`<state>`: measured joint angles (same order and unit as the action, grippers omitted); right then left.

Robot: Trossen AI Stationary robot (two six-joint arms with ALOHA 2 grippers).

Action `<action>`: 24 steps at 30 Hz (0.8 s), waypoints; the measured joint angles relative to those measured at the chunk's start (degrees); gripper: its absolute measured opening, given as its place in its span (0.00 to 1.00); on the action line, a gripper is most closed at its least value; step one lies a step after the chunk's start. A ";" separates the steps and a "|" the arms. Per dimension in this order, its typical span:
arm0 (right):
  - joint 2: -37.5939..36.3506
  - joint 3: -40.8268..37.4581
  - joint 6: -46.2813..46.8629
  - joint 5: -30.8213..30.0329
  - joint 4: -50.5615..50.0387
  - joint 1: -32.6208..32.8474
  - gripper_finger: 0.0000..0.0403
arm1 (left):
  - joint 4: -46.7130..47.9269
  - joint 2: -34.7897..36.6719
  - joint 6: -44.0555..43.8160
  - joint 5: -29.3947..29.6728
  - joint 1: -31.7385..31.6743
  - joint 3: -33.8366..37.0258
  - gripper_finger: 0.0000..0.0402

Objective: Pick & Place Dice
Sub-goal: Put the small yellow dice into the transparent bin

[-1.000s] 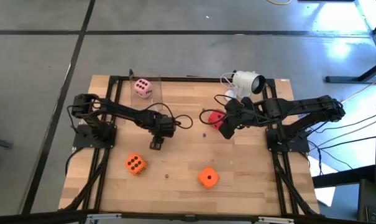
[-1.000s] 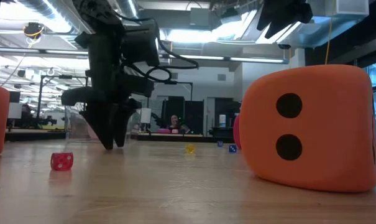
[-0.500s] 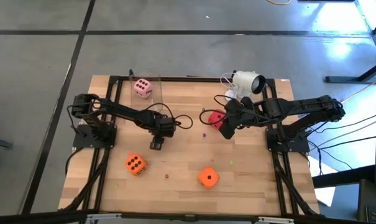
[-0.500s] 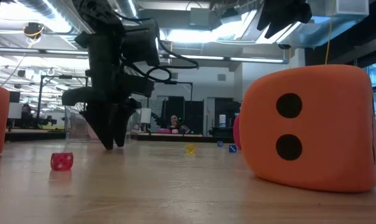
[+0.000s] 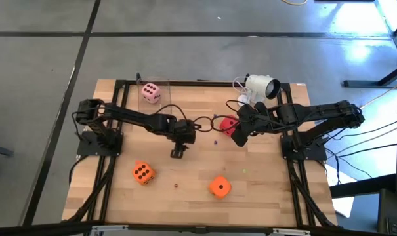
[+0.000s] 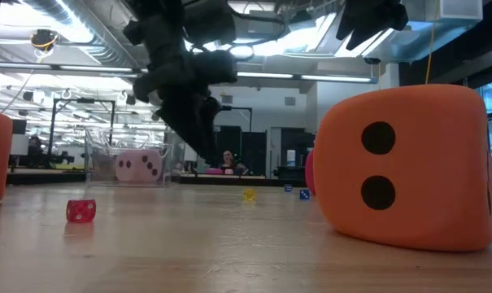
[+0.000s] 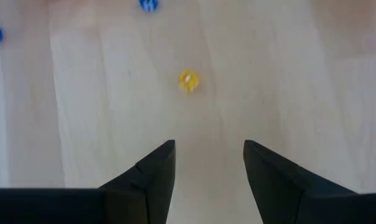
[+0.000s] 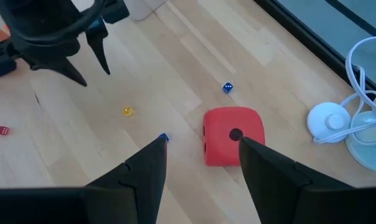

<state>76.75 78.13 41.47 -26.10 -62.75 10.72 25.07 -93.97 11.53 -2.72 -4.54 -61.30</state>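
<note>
The soft red cube with dark pips point(image 8: 233, 135) lies on the pale wooden counter point(image 5: 264, 190) just before the right gripper point(image 8: 200, 162), whose fingers are open and empty, while the pale pink cube point(image 5: 150, 92) sits near the far edge and the two orange cubes point(image 5: 143, 172) point(image 5: 219, 186) rest near the front. The left gripper point(image 7: 207, 163) hangs above the middle of the counter, its fingers open with nothing between them, near a tiny yellow die point(image 7: 188, 81).
</note>
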 joint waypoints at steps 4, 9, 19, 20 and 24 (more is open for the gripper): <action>0.00 0.00 0.24 -1.72 0.82 0.00 0.50 | -4.55 -2.35 -2.23 -0.46 0.04 -0.01 0.46; -0.64 1.53 0.04 -1.97 0.99 -0.43 0.50 | -6.01 -6.82 -3.76 2.73 1.03 -2.12 0.46; -4.37 5.24 -0.19 -4.55 0.10 -0.39 0.50 | -6.69 -13.28 -3.41 1.57 1.62 -8.17 0.46; -4.87 5.56 -0.20 -4.55 0.06 -0.39 0.50 | -6.53 -13.33 -3.39 1.57 1.60 -8.25 0.46; -6.74 6.32 -0.42 -4.54 -0.04 -0.39 0.50 | -6.30 -13.71 -3.08 1.64 1.44 -8.31 0.46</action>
<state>70.01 84.44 41.06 -30.64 -62.78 10.33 18.77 -107.68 8.44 -1.08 -3.10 -69.60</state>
